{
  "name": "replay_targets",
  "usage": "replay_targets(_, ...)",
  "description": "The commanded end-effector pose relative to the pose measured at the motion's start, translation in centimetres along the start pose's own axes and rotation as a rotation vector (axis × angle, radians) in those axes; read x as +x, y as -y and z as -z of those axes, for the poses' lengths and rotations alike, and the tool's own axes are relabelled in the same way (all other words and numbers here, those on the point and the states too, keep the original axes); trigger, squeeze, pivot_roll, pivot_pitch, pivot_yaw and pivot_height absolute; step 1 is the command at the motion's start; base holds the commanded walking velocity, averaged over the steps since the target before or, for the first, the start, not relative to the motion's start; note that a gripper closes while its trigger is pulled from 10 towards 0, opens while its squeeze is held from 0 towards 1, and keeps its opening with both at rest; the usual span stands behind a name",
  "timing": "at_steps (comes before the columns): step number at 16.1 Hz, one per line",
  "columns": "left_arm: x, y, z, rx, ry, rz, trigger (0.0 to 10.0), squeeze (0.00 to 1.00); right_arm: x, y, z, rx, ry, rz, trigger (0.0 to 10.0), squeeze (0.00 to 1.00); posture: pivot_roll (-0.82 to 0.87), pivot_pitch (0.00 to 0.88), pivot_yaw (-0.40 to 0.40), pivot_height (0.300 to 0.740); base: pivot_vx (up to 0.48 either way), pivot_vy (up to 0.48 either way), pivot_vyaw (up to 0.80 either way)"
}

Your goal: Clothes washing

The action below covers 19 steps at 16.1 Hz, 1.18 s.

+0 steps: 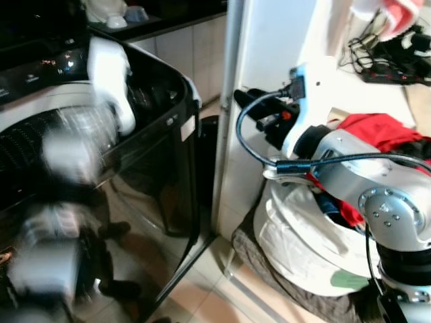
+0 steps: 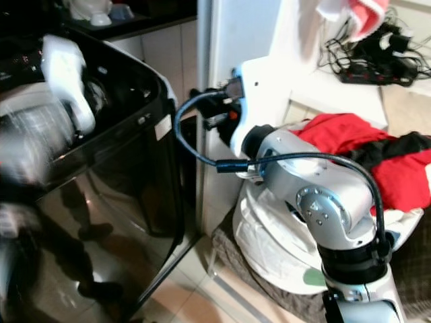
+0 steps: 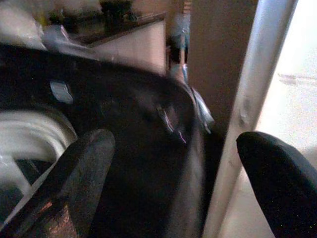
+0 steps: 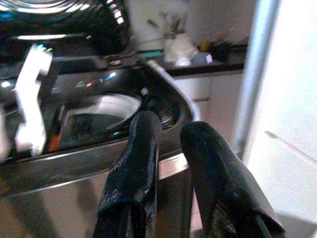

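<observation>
At the robot's left stands the black top-loading washing machine [image 1: 145,155], its opening facing up and its glossy front panel mirroring the floor. Over that opening the left gripper [image 3: 173,163] hovers, blurred in the head views; its wrist view shows the two black fingers [image 3: 81,168] spread wide apart with nothing between them, the machine's dark rim lying beyond. The right gripper [image 4: 171,148] points toward the machine's front corner from the side, its fingers [image 4: 136,158] nearly together with only a narrow gap, holding nothing. To the robot's right, behind the silver right arm [image 2: 316,195], the clothes wait well apart from both grippers: a red garment [image 2: 350,138] heaped with dark pieces over a white laundry bag [image 1: 296,242]. Between machine and pile runs a white door frame [image 1: 232,114].
</observation>
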<state>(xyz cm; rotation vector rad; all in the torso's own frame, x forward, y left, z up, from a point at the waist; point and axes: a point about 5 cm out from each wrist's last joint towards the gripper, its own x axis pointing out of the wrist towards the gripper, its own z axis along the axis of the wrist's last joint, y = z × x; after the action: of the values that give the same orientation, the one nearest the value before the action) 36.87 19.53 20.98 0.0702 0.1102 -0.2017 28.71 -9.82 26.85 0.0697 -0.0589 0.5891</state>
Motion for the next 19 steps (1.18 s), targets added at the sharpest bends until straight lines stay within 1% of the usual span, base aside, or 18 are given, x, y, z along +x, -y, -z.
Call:
replay_targets(1,-0.8,0.1,-1.9,0.041,0.083,-0.044,10.0,0.00,-0.2,0.9,0.0,-0.020,0.009,0.056,10.0,0.00,-0.05,0.000,-0.050,0.740,0.000,0.000,0.00)
replay_targets(2,-1.0,0.4,-2.2,0.062,0.103,-0.041,10.0,0.00,-0.2,1.1,0.1,-0.024,0.006,0.064,10.0,0.00,-0.05,0.000,-0.050,0.740,0.000,0.000,0.00)
replay_targets(3,-1.6,1.6,-3.7,0.117,0.228,-0.020,10.0,0.00,-0.4,1.4,0.1,-0.029,0.020,0.082,10.0,0.00,-0.05,0.000,-0.025,0.740,0.000,0.000,0.00)
replay_targets(4,-2.2,3.1,-4.2,0.079,0.305,0.019,10.0,0.00,-0.7,1.6,0.4,-0.037,0.029,0.096,10.0,0.00,-0.06,0.000,-0.025,0.740,0.000,0.000,0.00)
replay_targets(5,-2.6,3.7,-3.6,0.057,0.304,0.023,10.0,0.00,-0.8,1.9,1.3,-0.094,-0.004,0.153,10.0,0.00,-0.07,0.000,-0.017,0.740,0.000,0.000,0.00)
replay_targets(6,-3.1,4.3,-3.3,0.020,0.295,0.058,10.0,0.00,-0.9,2.0,1.4,-0.104,0.015,0.188,10.0,0.00,-0.07,0.000,-0.008,0.740,0.000,0.000,0.00)
replay_targets(7,-3.5,4.4,-2.9,-0.017,0.310,0.052,10.0,0.00,-0.9,2.1,1.4,-0.104,0.033,0.219,10.0,0.00,-0.07,0.000,-0.009,0.740,0.000,0.000,0.00)
replay_targets(8,-3.8,4.6,-2.6,-0.003,0.312,0.034,10.0,0.00,-1.1,2.6,1.7,-0.100,0.026,0.258,10.0,0.00,-0.05,0.000,-0.021,0.740,0.000,0.000,0.00)
replay_targets(9,-4.1,4.6,-2.6,-0.014,0.314,0.039,10.0,0.00,-1.1,2.8,1.9,-0.098,0.017,0.273,10.0,0.00,-0.04,0.000,-0.025,0.740,0.000,0.000,0.00)
replay_targets(10,-4.5,4.5,-2.6,-0.045,0.323,0.011,10.0,0.00,-1.0,3.4,2.7,-0.102,-0.022,0.309,10.0,0.00,-0.04,0.000,-0.026,0.740,0.000,0.000,0.00)
replay_targets(11,-4.8,4.5,-2.3,-0.065,0.324,0.030,10.0,0.00,-0.9,3.7,3.4,-0.112,-0.057,0.335,10.0,0.00,-0.04,0.000,-0.027,0.740,0.000,0.000,0.00)
replay_targets(12,-5.6,5.4,-1.6,-0.116,0.292,0.133,10.0,0.00,-1.4,5.6,4.4,-0.170,-0.140,0.431,10.0,0.64,-0.03,0.000,-0.039,0.740,0.000,0.000,0.00)
replay_targets(13,-5.8,5.7,-1.2,-0.097,0.269,0.144,10.0,0.00,-2.2,7.4,4.4,-0.167,-0.154,0.531,10.0,1.00,-0.03,0.000,-0.045,0.740,0.000,0.000,0.00)
replay_targets(14,-5.9,5.8,-0.9,-0.084,0.261,0.146,10.0,0.00,-2.8,8.5,4.3,-0.176,-0.162,0.582,10.0,1.00,-0.03,0.000,-0.046,0.740,0.000,0.000,0.00)
replay_targets(15,-6.0,5.8,-0.8,-0.073,0.255,0.152,10.0,0.00,-3.2,9.0,4.0,-0.185,-0.158,0.611,10.0,1.00,-0.04,0.000,-0.034,0.740,0.000,0.000,0.00)
replay_targets(16,-6.1,6.4,-0.3,-0.058,0.240,0.215,10.0,0.00,-3.8,9.8,3.5,-0.185,-0.143,0.641,10.0,1.00,-0.05,0.000,-0.024,0.740,0.000,0.000,0.00)
replay_targets(17,-6.2,6.8,0.2,-0.036,0.229,0.257,10.0,0.00,-4.1,10.2,3.5,-0.187,-0.143,0.675,10.0,1.00,-0.06,0.000,-0.026,0.740,0.000,0.000,0.00)
replay_targets(19,-6.9,8.2,1.1,0.019,0.171,0.403,10.0,0.00,-5.2,11.7,3.6,-0.162,-0.158,0.773,10.0,1.00,-0.05,0.000,-0.026,0.740,0.000,0.000,0.00)
